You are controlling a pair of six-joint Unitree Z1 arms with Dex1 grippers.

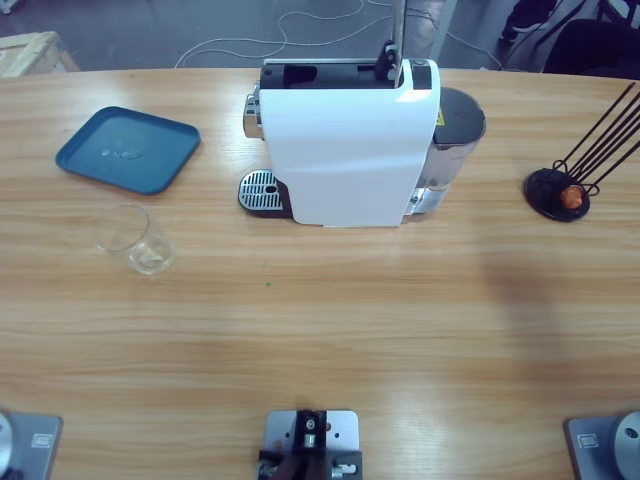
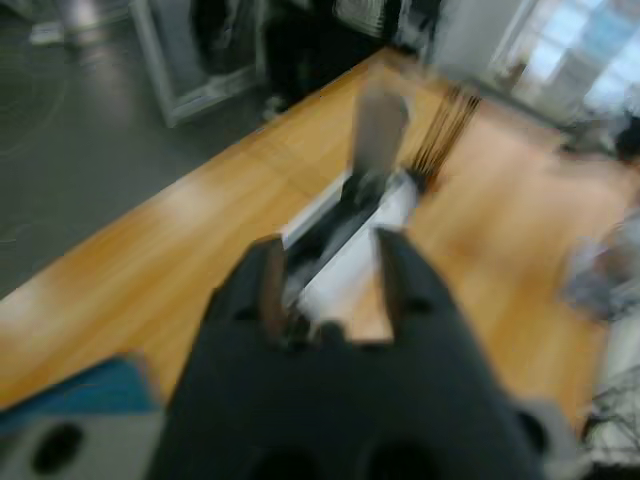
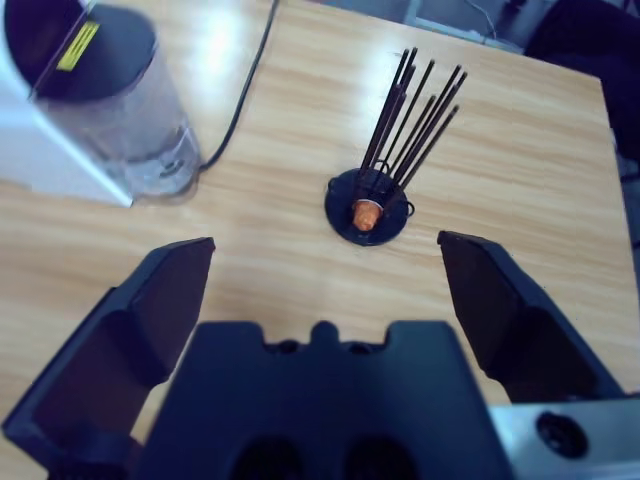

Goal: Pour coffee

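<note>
The wooden worktop (image 1: 330,320) fills nearly the whole high view, with no arm showing in it. At upper centre stands the white coffee machine (image 1: 345,145), its raised lever (image 1: 397,35) pointing to the top edge, a clear water tank (image 1: 455,140) on its right side and a metal drip grate (image 1: 262,190) at its lower left corner. In the upper left lies a blue tray (image 1: 128,148). Just below it, centre left, a small clear tumbler (image 1: 135,238) rests on the worktop, well apart from the grate; no dark coffee can be made out in it.

At the right edge sits a black capsule stand (image 1: 560,192) with thin rods fanning to the upper right and an orange capsule (image 1: 571,196) at its base.

In the right wrist view the right gripper (image 3: 325,275) is spread wide with nothing between its jaws, the stand lying above it at centre. In the blurred left wrist view the left gripper (image 2: 325,275) has its jaws apart and unloaded, the machine beyond them.
</note>
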